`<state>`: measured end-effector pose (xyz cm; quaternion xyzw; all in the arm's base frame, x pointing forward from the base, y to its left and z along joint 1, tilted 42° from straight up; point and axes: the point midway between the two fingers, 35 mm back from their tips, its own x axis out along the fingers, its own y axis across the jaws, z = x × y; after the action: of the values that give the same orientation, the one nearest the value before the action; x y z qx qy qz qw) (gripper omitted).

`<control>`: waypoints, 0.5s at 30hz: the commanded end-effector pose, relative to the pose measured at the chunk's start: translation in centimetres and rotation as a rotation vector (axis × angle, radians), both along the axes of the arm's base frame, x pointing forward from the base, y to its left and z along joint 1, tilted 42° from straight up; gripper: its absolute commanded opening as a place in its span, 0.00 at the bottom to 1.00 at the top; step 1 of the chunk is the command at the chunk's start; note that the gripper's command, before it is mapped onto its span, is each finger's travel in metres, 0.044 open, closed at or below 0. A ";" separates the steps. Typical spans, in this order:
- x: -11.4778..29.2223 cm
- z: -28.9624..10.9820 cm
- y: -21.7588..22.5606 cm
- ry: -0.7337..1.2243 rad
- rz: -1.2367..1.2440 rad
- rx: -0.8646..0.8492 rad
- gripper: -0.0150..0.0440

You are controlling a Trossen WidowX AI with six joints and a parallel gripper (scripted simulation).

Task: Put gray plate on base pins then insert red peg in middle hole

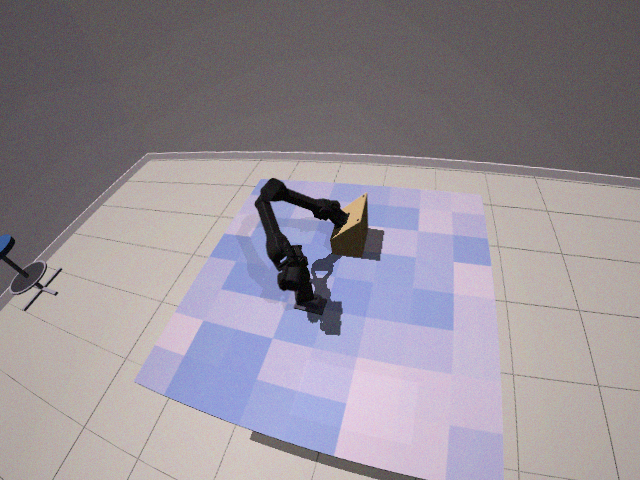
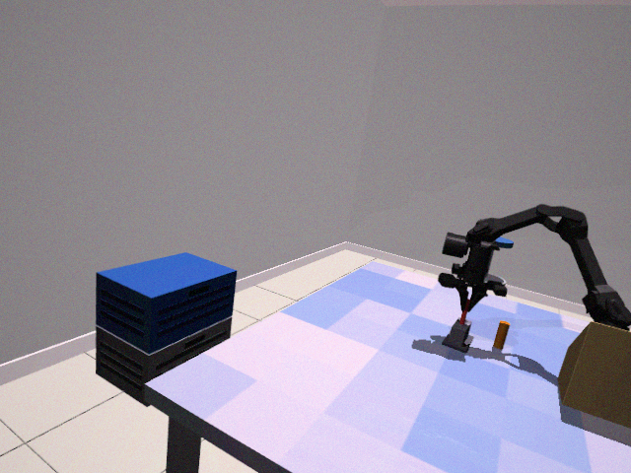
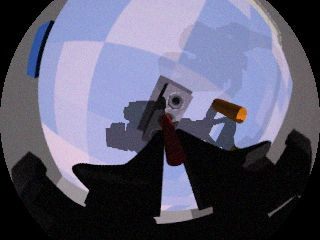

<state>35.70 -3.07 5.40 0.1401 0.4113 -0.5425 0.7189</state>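
Note:
My gripper (image 2: 467, 300) (image 3: 168, 134) (image 1: 309, 298) is shut on the red peg (image 2: 463, 311) (image 3: 175, 144) and holds it upright, pointing down. The gray plate (image 2: 456, 336) (image 3: 164, 91) lies on the base on the checkered mat, right under the gripper. In the wrist view one of the plate's end holes (image 3: 176, 100) shows as a dark ring just beyond the peg's lower tip. In the exterior view the peg's lower end stands at the top of the plate. I cannot tell whether the tip is inside the middle hole. In the top view the arm hides the peg and most of the plate.
An orange cylinder (image 2: 501, 334) (image 3: 231, 110) stands on the mat just right of the plate. A tan wedge-shaped box (image 1: 354, 227) (image 2: 595, 371) sits by the arm's base. A blue and black stacked box (image 2: 163, 305) stands beside the table's left end. A stool (image 1: 20, 268) stands far left.

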 end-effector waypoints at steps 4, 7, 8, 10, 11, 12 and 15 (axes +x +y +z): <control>-0.1 -0.1 0.0 -0.001 0.000 0.000 0.25; -0.1 -0.2 0.0 -0.001 0.000 0.000 0.25; -0.2 -0.2 0.0 -0.001 0.000 0.000 0.25; -0.2 -0.2 0.0 -0.001 0.000 0.000 0.25; -0.2 -0.2 0.0 -0.001 0.000 0.000 0.25; -0.2 -0.2 0.0 -0.001 0.000 0.000 0.25; -0.2 -0.3 0.0 -0.001 0.000 0.000 0.25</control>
<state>35.62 -3.05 5.26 0.1404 0.4109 -0.5419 0.7195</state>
